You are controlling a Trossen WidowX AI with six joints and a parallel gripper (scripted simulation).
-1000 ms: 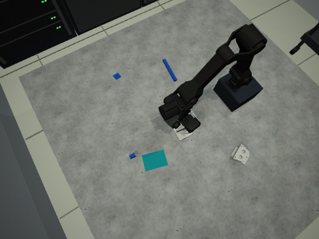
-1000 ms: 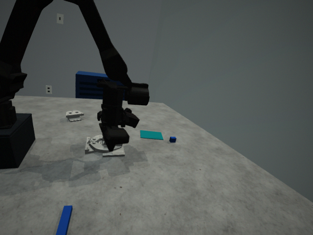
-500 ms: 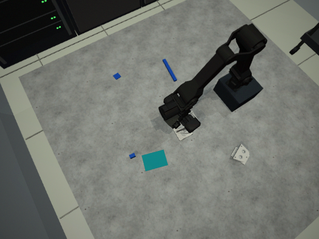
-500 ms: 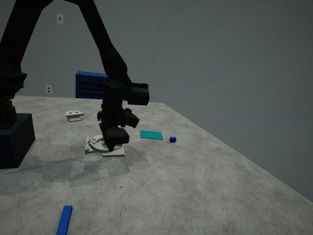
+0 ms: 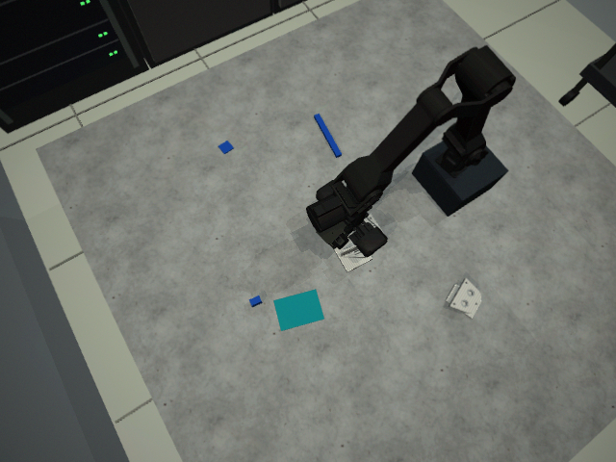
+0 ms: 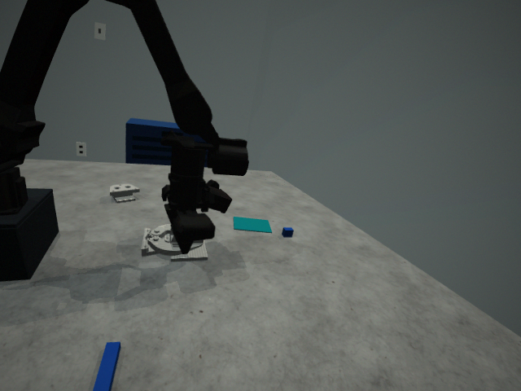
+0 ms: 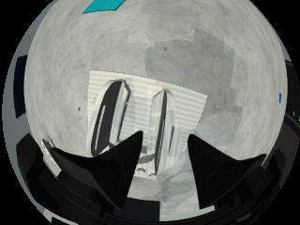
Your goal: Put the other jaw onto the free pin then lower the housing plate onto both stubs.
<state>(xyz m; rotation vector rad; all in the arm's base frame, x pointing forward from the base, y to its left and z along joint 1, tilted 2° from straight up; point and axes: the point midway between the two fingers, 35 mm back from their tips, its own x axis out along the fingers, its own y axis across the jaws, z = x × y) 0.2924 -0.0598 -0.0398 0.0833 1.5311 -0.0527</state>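
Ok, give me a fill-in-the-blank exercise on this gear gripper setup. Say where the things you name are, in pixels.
The housing plate (image 5: pixel 474 301) (image 6: pixel 121 193) has two large round ____.
The rectangle (image 5: pixel 298 309) (image 6: pixel 252 224) (image 7: pixel 104 5) near the small blue block (image 5: pixel 255 301) (image 6: pixel 287 232) is ____.
The robot's gripper (image 5: pixel 354 240) (image 6: pixel 189 235) (image 7: pixel 167 137) is not shut but ____.
The long thin bar (image 5: pixel 327 135) (image 6: pixel 107 368) is colored ____.

Missing words: holes; teal; open; blue.

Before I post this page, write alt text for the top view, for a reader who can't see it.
A black robot arm reaches over a white ribbed base, its fingers partly hidden from above. The white housing plate, with two round holes, lies apart on the grey surface. A teal rectangle and three blue pieces lie elsewhere.
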